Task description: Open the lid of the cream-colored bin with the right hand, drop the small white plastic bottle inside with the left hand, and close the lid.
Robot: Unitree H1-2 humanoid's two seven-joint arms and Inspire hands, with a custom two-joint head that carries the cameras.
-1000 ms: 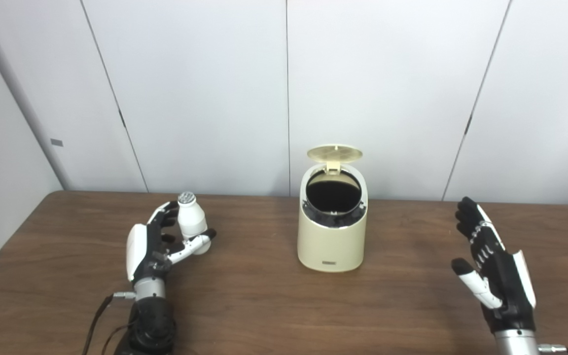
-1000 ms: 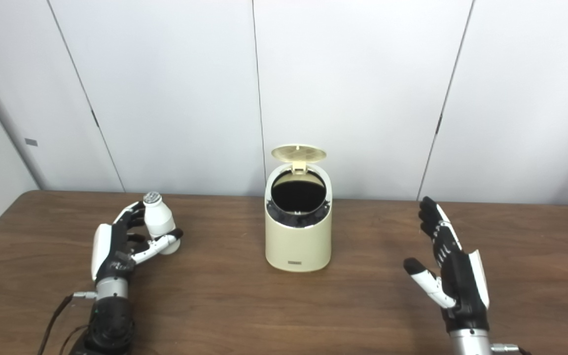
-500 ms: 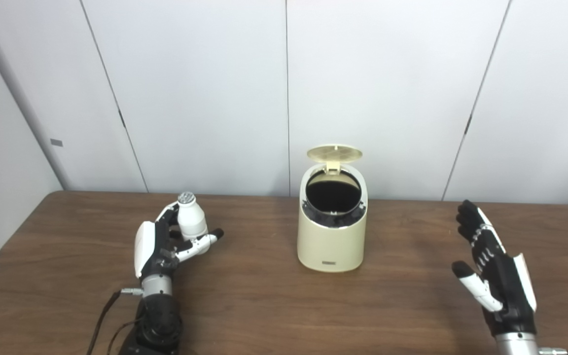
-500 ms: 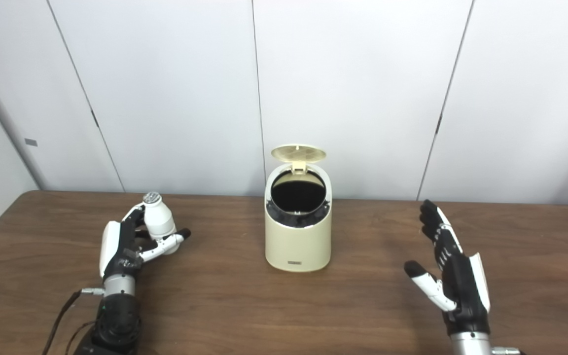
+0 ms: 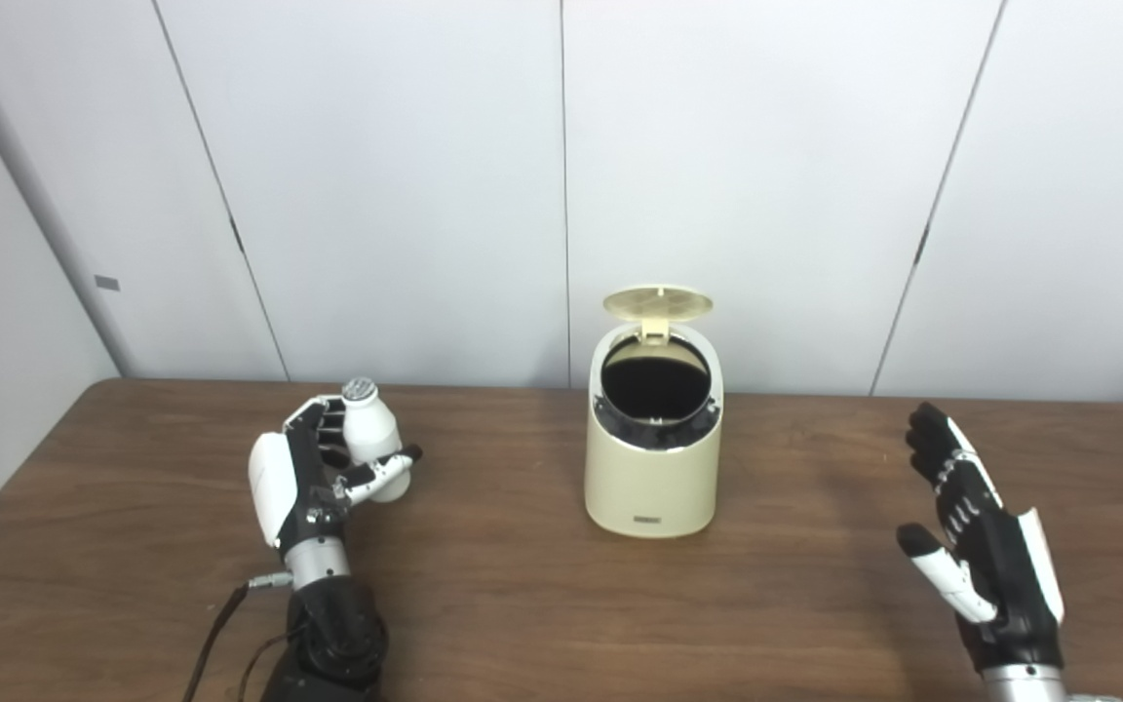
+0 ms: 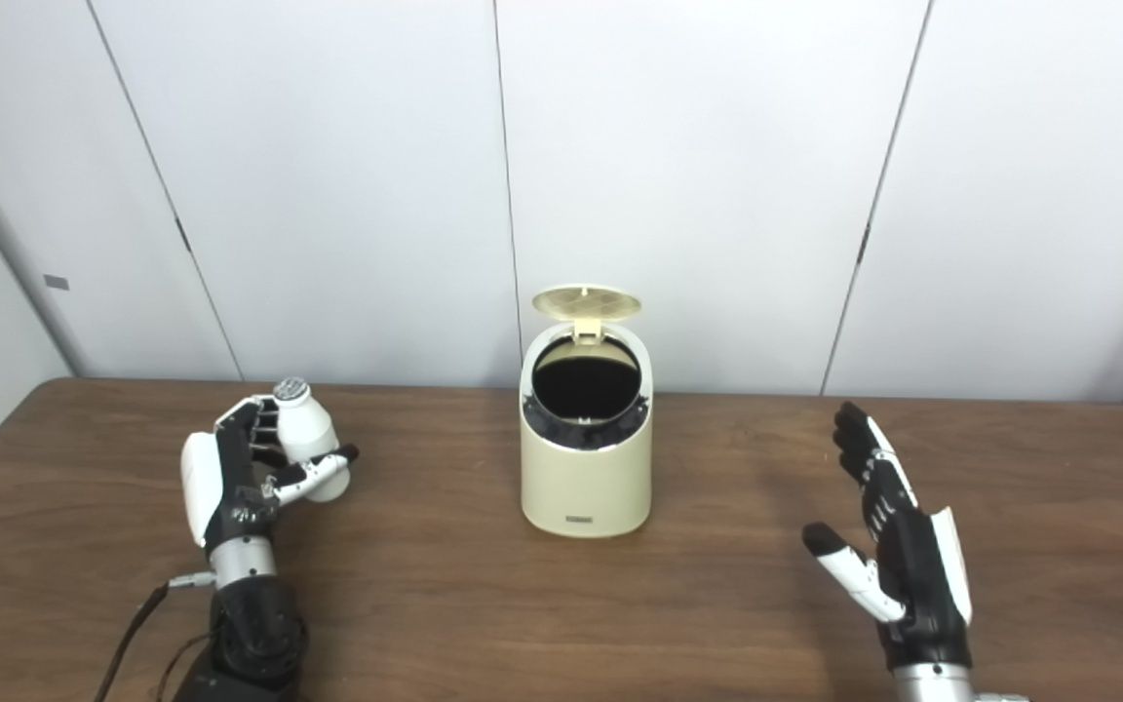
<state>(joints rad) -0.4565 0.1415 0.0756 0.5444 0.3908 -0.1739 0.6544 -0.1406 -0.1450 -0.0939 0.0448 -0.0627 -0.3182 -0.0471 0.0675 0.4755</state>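
gripping bottle (image 5: 369, 441), left robot hand (image 5: 313, 468)

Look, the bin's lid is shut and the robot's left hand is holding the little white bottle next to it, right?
Not quite. The lid is open, standing up behind the dark mouth of the cream bin; the left eye view shows it clearly. The rest holds: the left hand grips the little white bottle beside the bin.

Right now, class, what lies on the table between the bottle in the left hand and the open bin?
Only bare table; both views show nothing between bottle and bin.
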